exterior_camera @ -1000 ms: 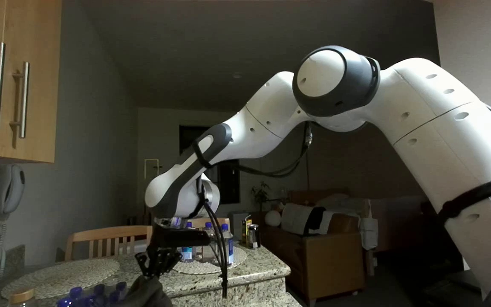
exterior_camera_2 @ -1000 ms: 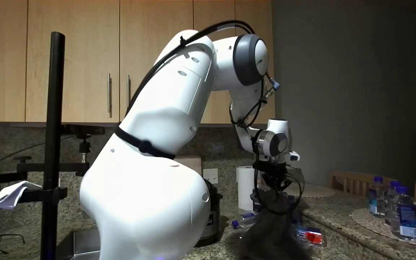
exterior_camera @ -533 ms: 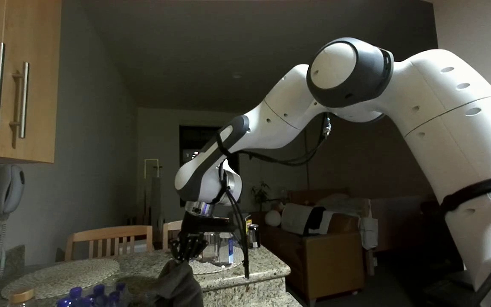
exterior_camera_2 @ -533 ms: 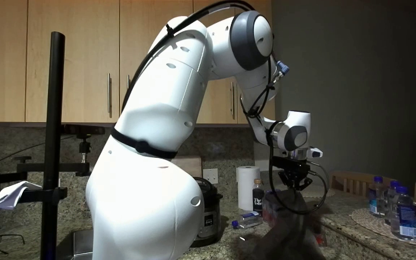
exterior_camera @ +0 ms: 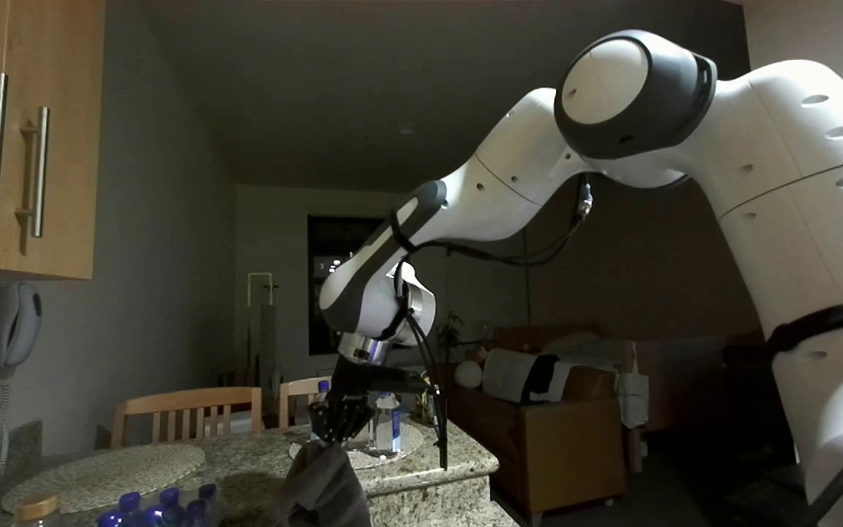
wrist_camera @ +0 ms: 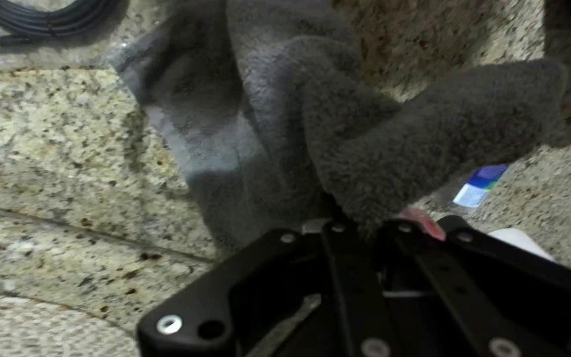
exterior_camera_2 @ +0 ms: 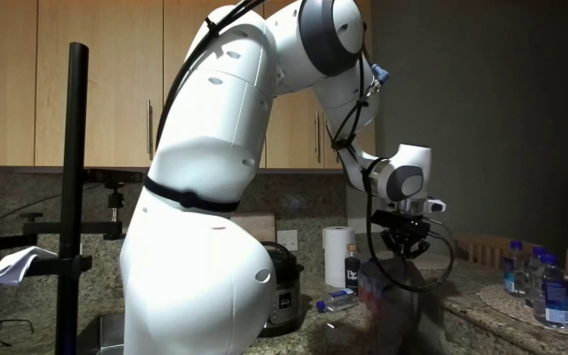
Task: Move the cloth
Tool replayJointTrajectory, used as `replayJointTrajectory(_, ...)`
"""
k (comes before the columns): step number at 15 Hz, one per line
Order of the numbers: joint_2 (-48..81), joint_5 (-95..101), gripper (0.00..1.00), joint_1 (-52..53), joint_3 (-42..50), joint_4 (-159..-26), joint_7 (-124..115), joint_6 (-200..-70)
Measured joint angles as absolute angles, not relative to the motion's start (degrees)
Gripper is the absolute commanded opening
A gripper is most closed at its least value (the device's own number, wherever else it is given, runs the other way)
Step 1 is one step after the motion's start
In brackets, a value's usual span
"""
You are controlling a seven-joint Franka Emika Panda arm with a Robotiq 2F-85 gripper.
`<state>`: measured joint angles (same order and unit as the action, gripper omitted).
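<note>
Cloth (wrist_camera: 295, 124) | dark grey, fuzzy | hanging in folds | pinched by hand (wrist_camera: 371, 230)

Woven mats (exterior_camera: 108, 476) on speckled counter (exterior_camera: 458, 448)

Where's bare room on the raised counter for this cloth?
The granite between the phone-side mat and the corner mat looks bare. Crowded: the corner mat, holding three upright bottles; blue caps crowd the foreground.

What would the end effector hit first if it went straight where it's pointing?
The end effector points down: first the gray cloth hanging from its grip, then probably the granite counter, though the cloth hides that spot.
</note>
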<state>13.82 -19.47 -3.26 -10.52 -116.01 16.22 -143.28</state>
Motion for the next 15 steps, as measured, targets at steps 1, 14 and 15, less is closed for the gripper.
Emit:
replayJointTrajectory(1, 13.29, -20.64, 0.12, -3.00, -11.35, -117.18, 17.64, -143.26)
replayJointTrajectory(14, 12.75, -22.02, 0.09, -3.98, -7.74, -115.80, 17.90, -139.76)
replayJointTrajectory(15, 12.80, -22.04, 0.09, -4.75, -6.61, -115.18, 17.92, -138.34)
